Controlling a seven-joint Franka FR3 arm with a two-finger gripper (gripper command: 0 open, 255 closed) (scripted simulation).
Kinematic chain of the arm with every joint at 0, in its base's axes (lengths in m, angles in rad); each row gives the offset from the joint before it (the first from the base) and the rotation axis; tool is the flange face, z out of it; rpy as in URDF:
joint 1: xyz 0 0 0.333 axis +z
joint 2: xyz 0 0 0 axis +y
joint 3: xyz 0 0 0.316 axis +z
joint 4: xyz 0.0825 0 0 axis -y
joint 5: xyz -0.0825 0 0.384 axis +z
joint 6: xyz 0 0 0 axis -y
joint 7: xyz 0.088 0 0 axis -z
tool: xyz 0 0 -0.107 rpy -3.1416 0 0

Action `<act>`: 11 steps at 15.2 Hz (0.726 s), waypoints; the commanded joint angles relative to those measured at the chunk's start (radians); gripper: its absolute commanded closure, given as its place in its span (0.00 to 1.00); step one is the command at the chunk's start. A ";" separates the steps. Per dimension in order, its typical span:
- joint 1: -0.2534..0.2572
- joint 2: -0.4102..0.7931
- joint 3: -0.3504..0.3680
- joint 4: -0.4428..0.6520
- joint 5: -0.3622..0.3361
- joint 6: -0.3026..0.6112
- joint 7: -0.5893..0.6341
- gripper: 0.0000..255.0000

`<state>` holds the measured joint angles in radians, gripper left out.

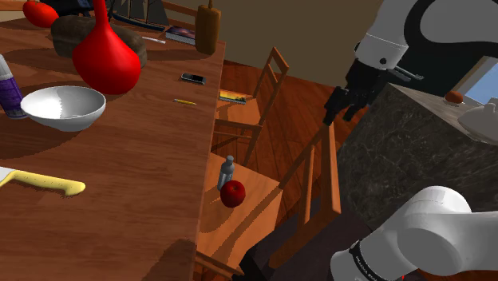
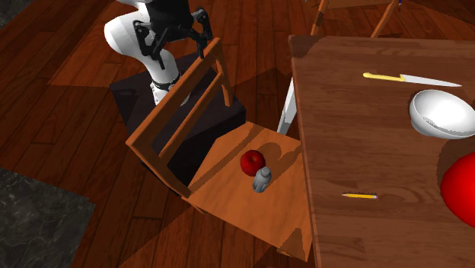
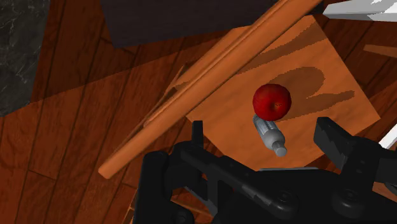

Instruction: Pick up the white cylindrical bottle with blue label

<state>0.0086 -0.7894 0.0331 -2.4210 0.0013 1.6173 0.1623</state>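
I count one white bottle with a blue-violet label (image 1: 8,89) on the table (image 1: 120,184) just beside one white bowl (image 1: 62,106), one apple (image 3: 271,100) beside one small grey bottle (image 3: 270,133) on one chair (image 3: 331,70), and my claw (image 1: 341,108) hangs wide open, holding nothing.

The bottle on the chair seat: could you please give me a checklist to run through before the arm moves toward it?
1. Jaws open and empty: ok; the gripper hangs high above the chair seat.
2. The bottle upright: ok.
3. Room around it: not ok; the red apple sits right against it.
4. Level approach from the stand: not ok; the chair's backrest stands between.
5. Approach from above: ok, nothing over the bottle.
6. Blue label: cannot tell; the bottle looks grey.
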 commanded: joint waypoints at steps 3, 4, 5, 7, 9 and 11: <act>0.006 0.064 0.014 -0.005 0.002 0.057 0.006 0.00; 0.008 0.098 0.022 -0.005 0.002 0.084 0.009 0.00; 0.010 0.133 0.029 -0.005 0.002 0.112 0.012 0.00; 0.014 0.204 0.043 0.001 0.001 0.165 0.020 0.00; 0.018 0.278 0.057 0.012 -0.002 0.215 0.028 0.00; 0.021 0.355 0.071 0.028 -0.008 0.263 0.037 0.00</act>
<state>0.0265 -0.4737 0.0944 -2.3986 -0.0052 1.8518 0.1916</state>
